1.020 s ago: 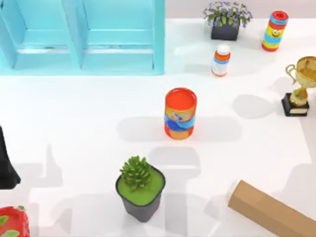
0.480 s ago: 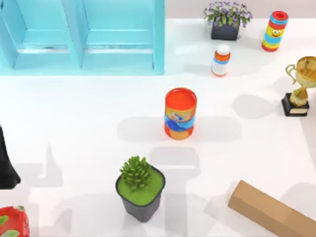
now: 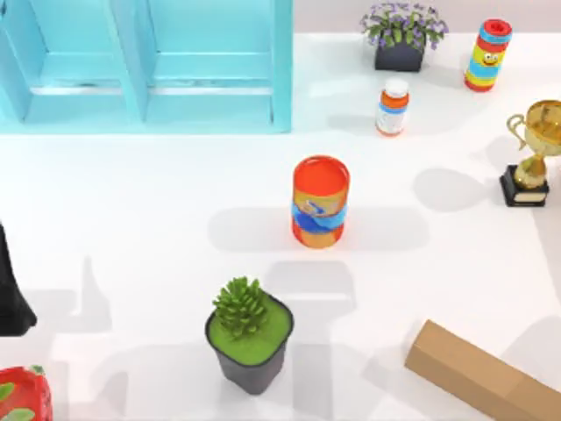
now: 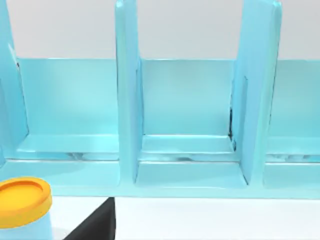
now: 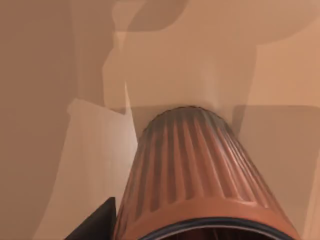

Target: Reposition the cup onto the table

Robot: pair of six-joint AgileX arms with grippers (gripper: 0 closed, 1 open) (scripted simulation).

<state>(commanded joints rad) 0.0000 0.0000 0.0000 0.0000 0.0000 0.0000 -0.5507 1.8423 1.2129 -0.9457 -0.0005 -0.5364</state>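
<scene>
- Cup (image 5: pixel 195 175): seen close up in the right wrist view, ribbed wall and dark rim nearest the camera. A flat, shadowed surface lies beyond it. Whether its base touches that surface cannot be told.
- Right gripper (image 5: pixel 97 222): a dark part shows just beside the cup's rim. Whether it is clamped on the cup or released cannot be told.
- Left arm (image 3: pixel 10 294): parked at the table's left edge, its wrist camera facing the blue shelf (image 4: pixel 190 120). The grip state of the left gripper cannot be told either.
- Judged step: carrying or setting the cup down on the table (image 3: pixel 131 202).
- Advice: choose bare white surface, well apart from the orange can (image 3: pixel 321 202), the plant pot (image 3: pixel 250 338) and the cardboard box (image 3: pixel 478 373).
- Advice: keep the cup's axis upright and lower slowly. Let go only once the base sits flat.
- Risk: a narrow tumbler tips easily, so withdrawal should be straight, without brushing the rim.
</scene>
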